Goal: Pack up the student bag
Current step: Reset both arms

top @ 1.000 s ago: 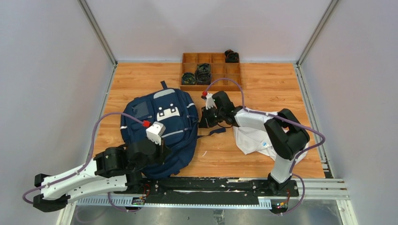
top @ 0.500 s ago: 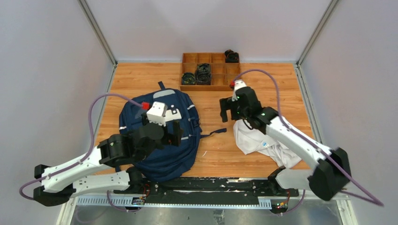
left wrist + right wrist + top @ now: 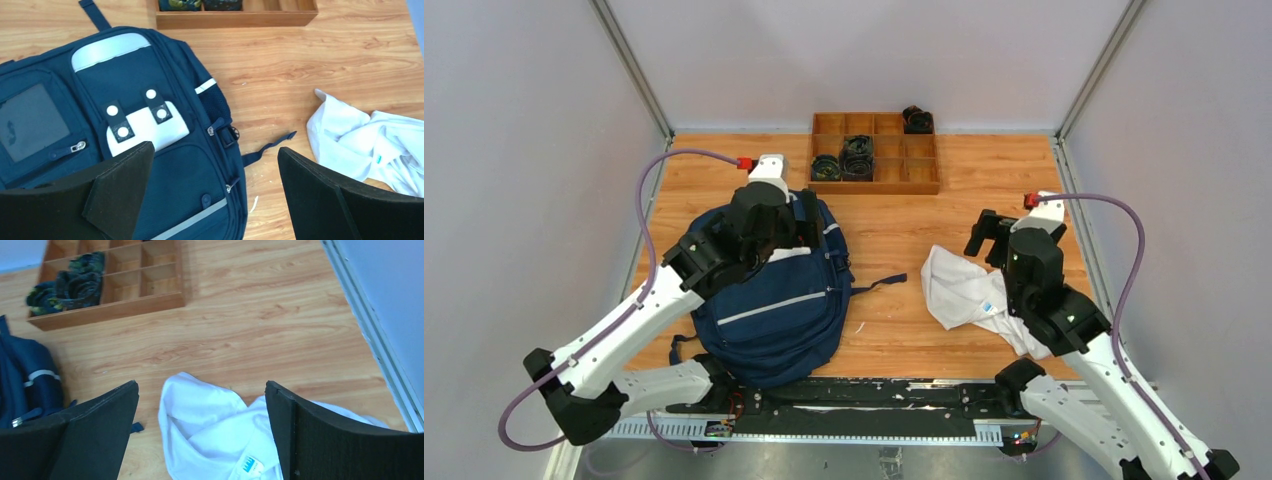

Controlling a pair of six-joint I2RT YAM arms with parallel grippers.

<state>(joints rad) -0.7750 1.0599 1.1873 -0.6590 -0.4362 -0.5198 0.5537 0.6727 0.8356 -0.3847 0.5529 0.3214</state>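
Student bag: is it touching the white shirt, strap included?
Apart. Left wrist view shows wood between the white shirt and the strap tip of the student bag.

- No text, number or brand legible in any view.
- shirt [image 3: 200, 420]: small tag [image 3: 248, 466] with blue print, too small to read.
- bag [image 3: 190, 170]: dark mark at the edge of the window pocket [image 3: 32, 122], not decipherable.

Worktop [image 3: 904, 215]: bag [image 3: 774, 310] flat at 8 o'clock; cloth [image 3: 964, 295] at 4 o'clock, apart from bag, strap [image 3: 879, 284] between. Tray [image 3: 874, 186] at 12 o'clock, far edge; rolls [image 3: 856, 157] in its 9 o'clock compartments, one at its 1 o'clock corner.
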